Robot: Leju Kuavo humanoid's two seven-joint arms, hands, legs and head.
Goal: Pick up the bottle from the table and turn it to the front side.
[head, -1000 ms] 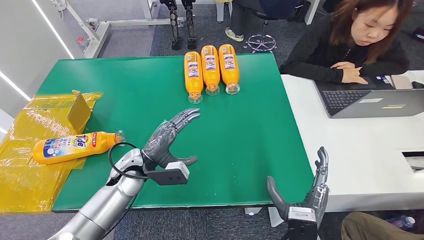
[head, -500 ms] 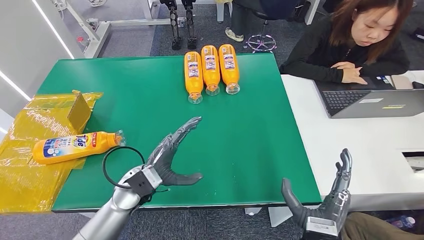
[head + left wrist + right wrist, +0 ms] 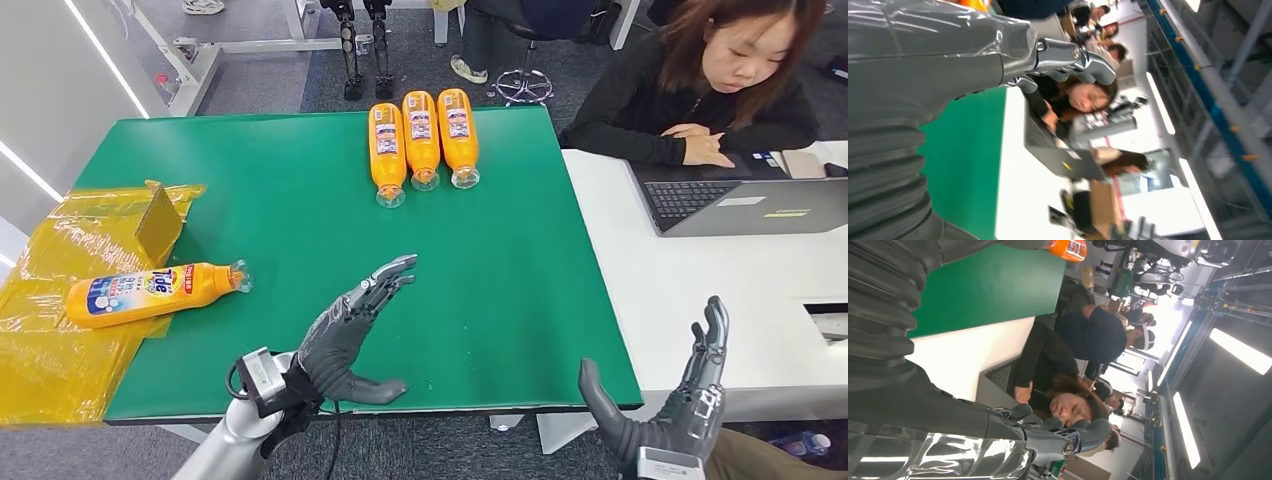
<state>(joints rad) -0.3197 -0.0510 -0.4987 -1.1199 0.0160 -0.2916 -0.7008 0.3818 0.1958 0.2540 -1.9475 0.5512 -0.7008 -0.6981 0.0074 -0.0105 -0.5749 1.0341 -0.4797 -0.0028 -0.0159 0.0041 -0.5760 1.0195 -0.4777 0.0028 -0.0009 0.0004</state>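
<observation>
Hovering left robot hand (image 3: 345, 335): fingers spread, holding nothing, above the green counter (image 3: 300, 190) near its front edge.
Right robot hand (image 3: 672, 405): fingers apart, empty, off the counter's front corner.
Bottle (image 3: 150, 292): lying on yellow plastic sheet (image 3: 50, 350), well left of the left robot hand.

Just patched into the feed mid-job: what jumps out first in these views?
Three orange bottles lie side by side at the green table's far edge, and a fourth bottle lies alone on yellow plastic at the left. The left hand and right hand hang open near the table's near edge, holding nothing. A person sits at a laptop on the white table to the right.
</observation>
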